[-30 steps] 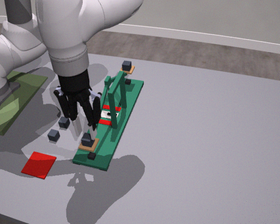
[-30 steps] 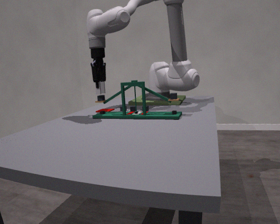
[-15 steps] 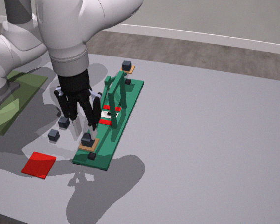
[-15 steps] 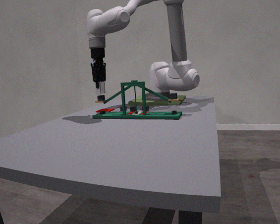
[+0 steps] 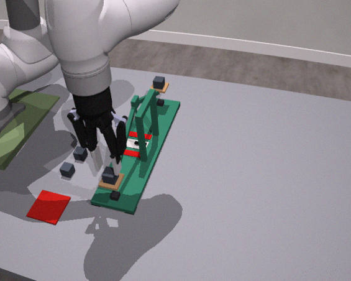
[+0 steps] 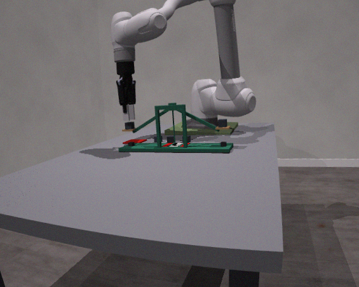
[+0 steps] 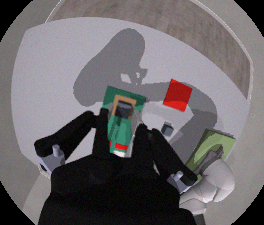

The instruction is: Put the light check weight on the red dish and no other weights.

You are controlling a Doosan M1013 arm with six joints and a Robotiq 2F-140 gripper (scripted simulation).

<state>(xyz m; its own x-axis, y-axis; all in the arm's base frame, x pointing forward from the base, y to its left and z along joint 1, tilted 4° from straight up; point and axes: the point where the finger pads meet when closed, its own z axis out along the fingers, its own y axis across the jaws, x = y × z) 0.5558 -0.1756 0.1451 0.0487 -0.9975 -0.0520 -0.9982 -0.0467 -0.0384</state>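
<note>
The rocker balance [image 5: 142, 137] [image 6: 157, 127] has a dark weight [image 5: 109, 176] [image 6: 129, 126] [image 7: 124, 108] on its near pan [image 5: 108, 185] [image 6: 124, 130] and another weight [image 5: 158, 82] [image 6: 222, 122] on its far pan [image 5: 164, 88] [image 6: 223, 127]. The pans look about level, and the pointer [image 5: 136, 143] [image 6: 174, 133] is over the white field. My gripper [image 5: 107, 171] [image 6: 129, 119] [image 7: 122, 112] is partly open just above the near pan's weight, fingertips apart. The red dish [image 5: 48, 207] [image 6: 135, 141] [image 7: 177, 95] lies flat on the table, with no weight on it.
Loose weights stand between dish and arm base: one [image 5: 67, 170], another [image 5: 80, 153], and a third visible in the exterior view [image 6: 158, 139]. Black blocks [image 5: 115, 195] [image 5: 160, 102] sit at the balance base's ends. The olive base plate [image 5: 44, 101] [image 6: 175, 128] [image 7: 223, 139] lies under the arm.
</note>
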